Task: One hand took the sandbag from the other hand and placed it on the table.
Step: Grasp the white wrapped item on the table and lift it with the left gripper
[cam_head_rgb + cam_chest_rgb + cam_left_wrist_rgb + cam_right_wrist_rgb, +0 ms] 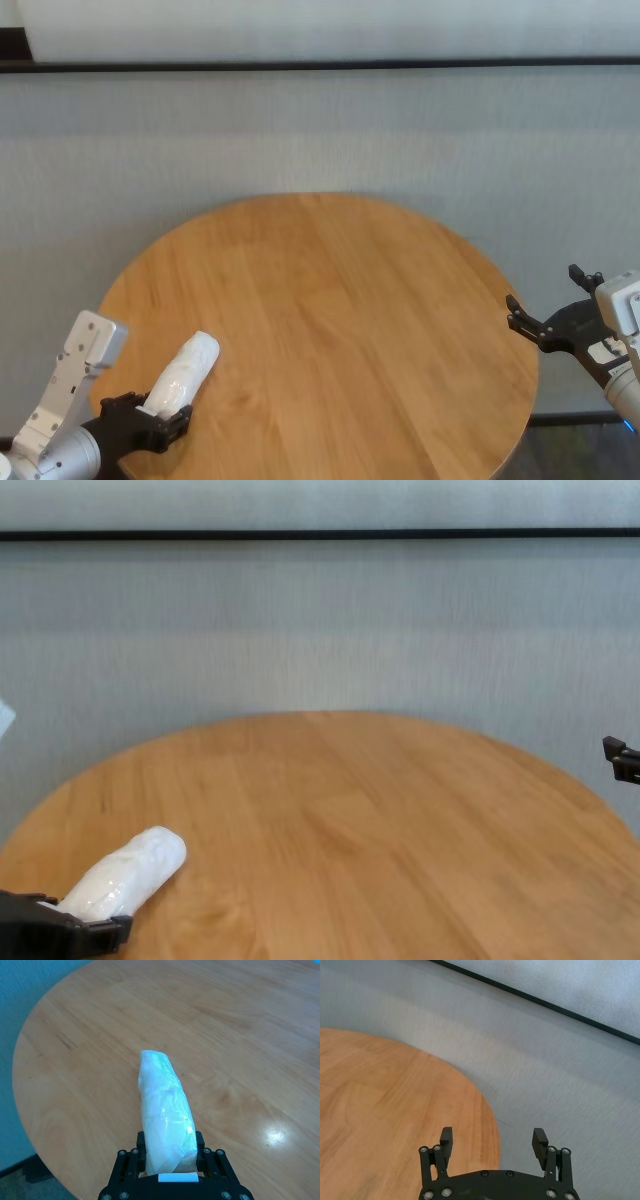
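Wood-grained round table (340,330) fills the head view. Left gripper (165,418) sits at the table's near left edge, fingers pinched onto the near end of the sandbag (185,372). The bag points away from the robot and slightly rightward over the tabletop, rounded end farthest out. Right gripper (545,312) hangs off the table's right edge, fingers spread, holding nothing.

Left wrist view: black fingers (205,1156) of the left gripper (171,1157) press on both sides of the bag's (165,1112) near end. The white bag, in crinkly clear plastic, extends out above the table (240,1035). Whether its far end touches the wood, I cannot tell.

Right wrist view: right gripper (493,1141) with fingers wide apart, nothing between them. It hovers over the table's rim (395,1105), with grey wall beyond.

Chest view: bag (125,875) low at the near left of the table (380,820), its near end clamped in the left gripper (95,928). Only a black tip of the right gripper (622,758) shows at the far right edge, well apart from the bag.
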`<state>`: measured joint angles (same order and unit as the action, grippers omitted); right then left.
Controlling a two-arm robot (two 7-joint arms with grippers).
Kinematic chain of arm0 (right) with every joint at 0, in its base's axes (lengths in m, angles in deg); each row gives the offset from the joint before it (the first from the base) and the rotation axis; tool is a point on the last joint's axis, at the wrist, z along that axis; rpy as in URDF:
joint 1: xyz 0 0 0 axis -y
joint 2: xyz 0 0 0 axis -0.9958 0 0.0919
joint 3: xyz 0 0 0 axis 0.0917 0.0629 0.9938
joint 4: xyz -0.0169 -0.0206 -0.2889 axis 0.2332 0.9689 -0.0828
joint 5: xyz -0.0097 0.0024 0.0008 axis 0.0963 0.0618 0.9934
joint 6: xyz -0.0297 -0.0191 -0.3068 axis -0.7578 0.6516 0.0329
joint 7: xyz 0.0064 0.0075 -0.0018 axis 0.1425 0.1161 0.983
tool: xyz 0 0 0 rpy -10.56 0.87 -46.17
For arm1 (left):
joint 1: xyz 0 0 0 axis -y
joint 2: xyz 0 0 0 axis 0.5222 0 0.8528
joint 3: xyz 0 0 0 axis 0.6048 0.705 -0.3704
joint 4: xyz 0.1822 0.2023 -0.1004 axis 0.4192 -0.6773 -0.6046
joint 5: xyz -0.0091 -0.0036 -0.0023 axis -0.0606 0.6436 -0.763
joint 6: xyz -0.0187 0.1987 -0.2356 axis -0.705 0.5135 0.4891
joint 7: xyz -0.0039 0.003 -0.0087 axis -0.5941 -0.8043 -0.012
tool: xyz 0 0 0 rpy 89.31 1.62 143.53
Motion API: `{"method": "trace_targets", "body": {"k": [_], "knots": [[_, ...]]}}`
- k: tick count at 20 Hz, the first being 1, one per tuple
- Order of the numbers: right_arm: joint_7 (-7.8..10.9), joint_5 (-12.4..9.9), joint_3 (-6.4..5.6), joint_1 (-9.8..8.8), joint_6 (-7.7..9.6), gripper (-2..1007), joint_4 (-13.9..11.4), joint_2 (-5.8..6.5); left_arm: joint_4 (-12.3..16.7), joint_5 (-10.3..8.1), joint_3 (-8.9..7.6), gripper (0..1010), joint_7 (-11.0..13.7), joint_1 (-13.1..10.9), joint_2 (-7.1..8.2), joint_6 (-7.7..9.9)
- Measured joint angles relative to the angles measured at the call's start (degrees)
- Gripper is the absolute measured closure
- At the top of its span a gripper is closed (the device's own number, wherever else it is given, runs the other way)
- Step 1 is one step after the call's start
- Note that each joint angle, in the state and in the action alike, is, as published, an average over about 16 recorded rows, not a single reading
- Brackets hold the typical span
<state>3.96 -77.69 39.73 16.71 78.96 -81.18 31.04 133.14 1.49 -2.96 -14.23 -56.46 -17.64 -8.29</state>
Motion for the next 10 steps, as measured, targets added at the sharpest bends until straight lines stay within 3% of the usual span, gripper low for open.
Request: {"method": "trace_targets", "body": {"k": [10], "knots": [[0.00,0.00,0.00,0.00,0.00,4,0.00,0.00,0.00,0.00,0.00,442,0.00,0.00,0.00,0.00]]}}
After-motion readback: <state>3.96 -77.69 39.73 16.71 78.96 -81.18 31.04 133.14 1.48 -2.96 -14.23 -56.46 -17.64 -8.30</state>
